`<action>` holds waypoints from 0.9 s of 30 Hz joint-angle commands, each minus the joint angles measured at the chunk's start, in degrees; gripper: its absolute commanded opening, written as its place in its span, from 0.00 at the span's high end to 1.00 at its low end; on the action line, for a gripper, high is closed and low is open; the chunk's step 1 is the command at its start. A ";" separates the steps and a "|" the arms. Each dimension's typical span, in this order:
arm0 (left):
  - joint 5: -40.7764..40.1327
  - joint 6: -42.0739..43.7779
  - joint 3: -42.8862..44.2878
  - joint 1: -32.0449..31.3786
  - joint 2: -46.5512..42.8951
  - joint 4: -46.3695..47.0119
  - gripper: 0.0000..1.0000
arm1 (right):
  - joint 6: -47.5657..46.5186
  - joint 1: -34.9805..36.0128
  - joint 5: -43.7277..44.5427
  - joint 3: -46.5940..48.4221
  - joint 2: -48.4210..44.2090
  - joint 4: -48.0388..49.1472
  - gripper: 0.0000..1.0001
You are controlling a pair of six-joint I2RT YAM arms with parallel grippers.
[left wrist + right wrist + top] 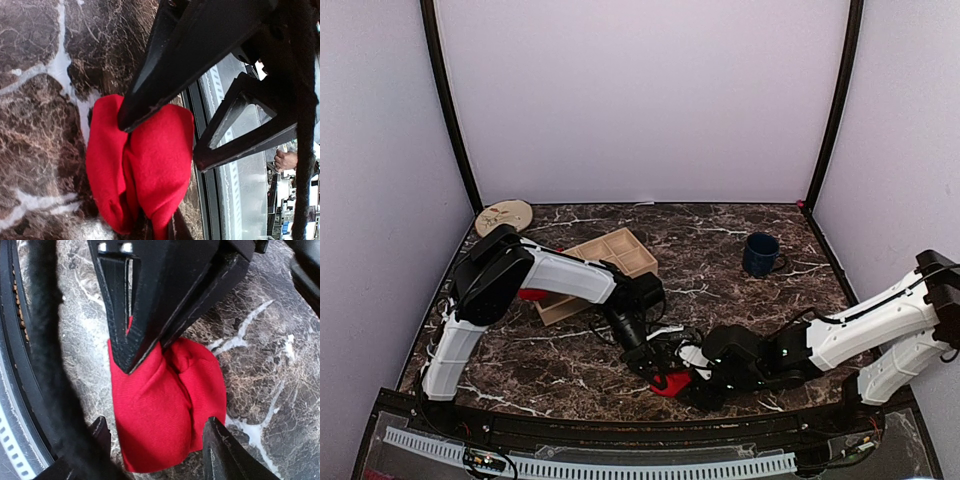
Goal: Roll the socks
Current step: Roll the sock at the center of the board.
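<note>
A bunched red sock (670, 383) lies on the dark marble table near its front edge. It shows in the lower middle of the left wrist view (150, 165) and the right wrist view (160, 410). My left gripper (658, 370) is shut on the sock's end (152, 231); in the right wrist view its closed tip (131, 357) presses into the fabric from above. My right gripper (692, 385) is open, its fingers (217, 445) standing on either side of the sock bundle without closing on it. A second red piece (532, 295) shows under the left arm, mostly hidden.
A wooden compartment tray (610, 258) sits behind the left arm. A dark blue mug (760, 254) stands at the back right. A round wooden disc (504, 215) lies at the back left. The table's front rail (620, 440) runs just below the sock.
</note>
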 commanded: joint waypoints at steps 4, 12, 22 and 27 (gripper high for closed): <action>-2.25 1.96 0.29 0.71 1.33 -4.13 1.00 | -3.01 0.91 0.29 3.31 3.21 -1.25 0.43; -1.67 2.05 0.42 1.23 1.49 -4.33 1.00 | -4.32 1.45 0.31 4.82 5.75 -2.67 0.67; -3.89 -1.14 -0.06 1.93 1.26 -2.28 0.96 | -2.42 1.42 -1.26 3.79 6.50 -1.47 0.99; -5.43 -8.16 -4.68 2.32 -2.29 6.46 0.76 | 0.11 0.38 -3.54 2.44 6.39 0.51 1.00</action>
